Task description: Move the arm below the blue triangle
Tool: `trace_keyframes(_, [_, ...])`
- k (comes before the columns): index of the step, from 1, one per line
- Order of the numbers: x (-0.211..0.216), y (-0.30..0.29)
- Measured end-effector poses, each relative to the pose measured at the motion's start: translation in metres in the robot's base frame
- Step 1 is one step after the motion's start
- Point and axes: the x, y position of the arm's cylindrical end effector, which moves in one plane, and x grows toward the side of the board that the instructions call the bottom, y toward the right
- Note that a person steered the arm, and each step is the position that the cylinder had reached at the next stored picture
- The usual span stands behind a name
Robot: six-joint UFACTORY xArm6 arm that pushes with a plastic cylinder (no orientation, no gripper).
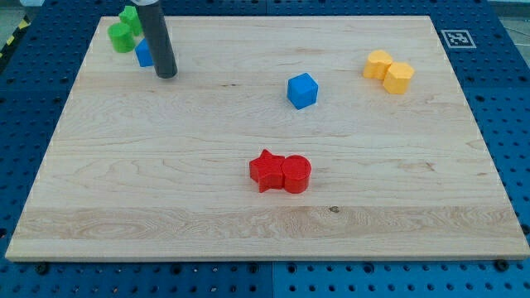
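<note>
The blue triangle [144,53] lies near the board's top left corner, mostly hidden behind my rod, so its shape is hard to make out. My tip [166,74] rests on the board just right of and slightly below that block, touching or nearly touching it. Two green blocks [124,30] sit just up and left of the blue triangle. A blue cube [302,90] stands alone right of the board's middle.
A red star [265,170] and a red cylinder [296,175] touch each other at the lower middle. Two yellow blocks [388,71] sit together at the upper right. The wooden board [99,207] lies on a blue pegboard table.
</note>
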Motion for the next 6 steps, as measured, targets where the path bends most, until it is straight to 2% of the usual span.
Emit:
trace_keyframes(2, [-0.0160,-0.0084])
trace_keyframes(6, [-0.0108,-0.0118])
